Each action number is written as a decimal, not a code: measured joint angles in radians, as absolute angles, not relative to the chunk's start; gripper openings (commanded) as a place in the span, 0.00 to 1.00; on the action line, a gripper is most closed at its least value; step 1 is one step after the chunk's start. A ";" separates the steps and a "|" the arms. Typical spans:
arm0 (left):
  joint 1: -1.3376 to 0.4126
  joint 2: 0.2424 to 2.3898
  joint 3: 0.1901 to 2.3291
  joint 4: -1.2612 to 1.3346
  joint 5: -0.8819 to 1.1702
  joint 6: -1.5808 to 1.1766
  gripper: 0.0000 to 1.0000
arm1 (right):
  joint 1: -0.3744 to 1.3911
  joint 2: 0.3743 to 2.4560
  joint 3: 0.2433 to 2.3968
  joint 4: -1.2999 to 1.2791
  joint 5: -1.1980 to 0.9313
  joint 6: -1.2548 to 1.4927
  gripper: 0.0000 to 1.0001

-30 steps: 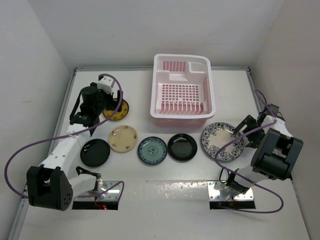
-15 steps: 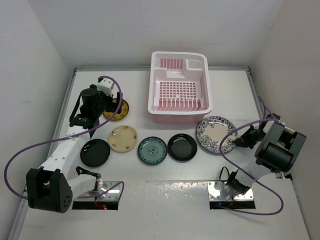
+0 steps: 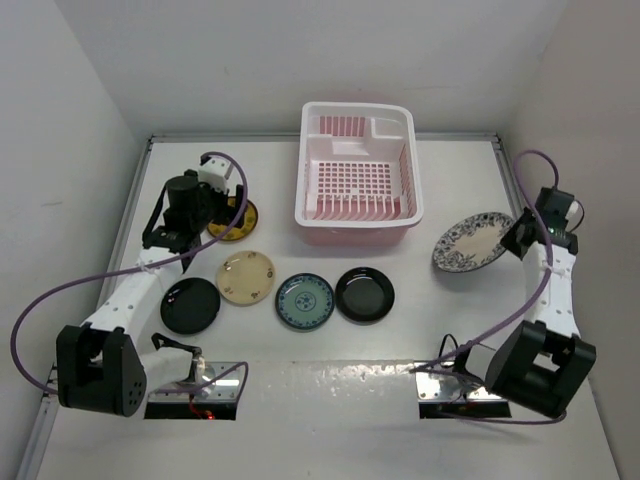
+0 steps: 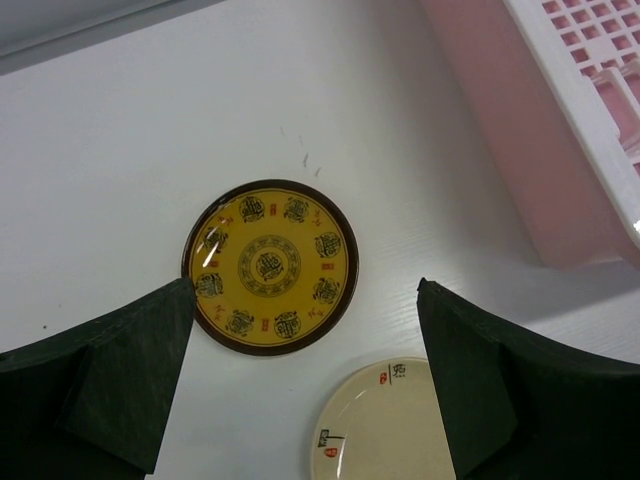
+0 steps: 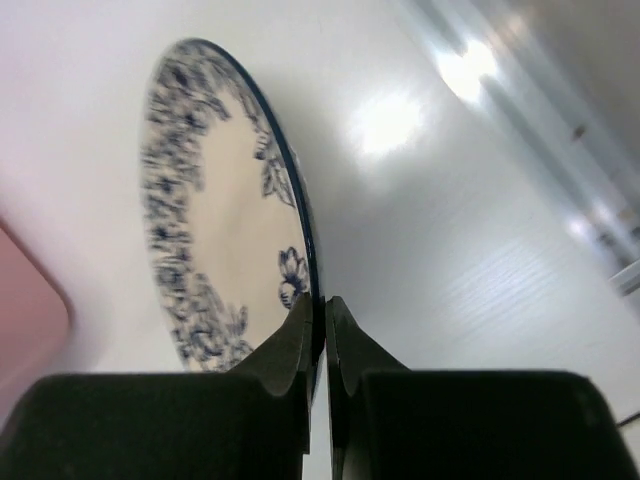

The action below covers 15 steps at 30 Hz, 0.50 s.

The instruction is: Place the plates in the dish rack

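We find the dish rack (image 3: pixel 356 236) bare, all six left to load: right gripper (image 5: pixel 322 305) pinches the blue-patterned plate (image 5: pixel 215 240) aloft by its rim, left gripper (image 4: pixel 303 290) spread wide over the yellow plate (image 4: pixel 270 266).

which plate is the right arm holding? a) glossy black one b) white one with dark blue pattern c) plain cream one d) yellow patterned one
b: the right fingers are shut on the rim of the white plate with dark blue pattern, holding it tilted.
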<state>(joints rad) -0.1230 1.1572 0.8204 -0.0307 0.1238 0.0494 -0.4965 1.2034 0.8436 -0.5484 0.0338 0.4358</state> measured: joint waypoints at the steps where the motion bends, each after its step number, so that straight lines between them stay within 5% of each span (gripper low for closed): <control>1: -0.123 1.161 0.820 -0.025 0.125 0.052 0.91 | -0.466 1.190 0.878 -0.554 0.083 0.434 0.00; 15: -0.123 1.309 0.860 0.075 0.133 0.070 0.55 | -0.070 1.249 1.207 -0.624 0.588 0.275 0.00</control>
